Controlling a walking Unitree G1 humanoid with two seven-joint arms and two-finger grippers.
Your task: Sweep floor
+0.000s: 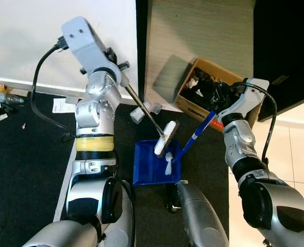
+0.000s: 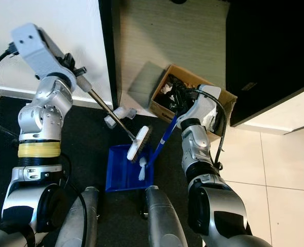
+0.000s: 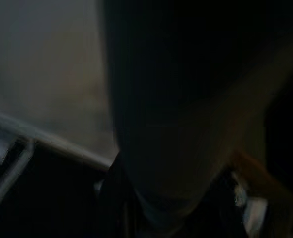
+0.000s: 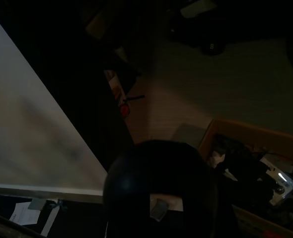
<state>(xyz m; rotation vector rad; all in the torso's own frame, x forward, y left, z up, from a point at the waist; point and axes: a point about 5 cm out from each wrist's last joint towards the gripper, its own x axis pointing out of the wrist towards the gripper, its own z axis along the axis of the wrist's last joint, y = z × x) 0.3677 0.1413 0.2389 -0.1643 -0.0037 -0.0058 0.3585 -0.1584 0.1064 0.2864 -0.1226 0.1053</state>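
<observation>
The brush (image 1: pixel 167 138), a white head with dark bristles on a thin metal shaft, hung tilted over the blue dustpan (image 1: pixel 149 163), which sat on the dark mat (image 1: pixel 23 159) with white scraps inside. The left gripper (image 1: pixel 122 77) clasped the shaft's upper end; the right gripper (image 1: pixel 217 101) met the dustpan's blue handle, its jaws hidden, so I cannot tell their state. Behind stood a cardboard box (image 1: pixel 206 69) of clutter. Both wrist views were too dark to read.
</observation>
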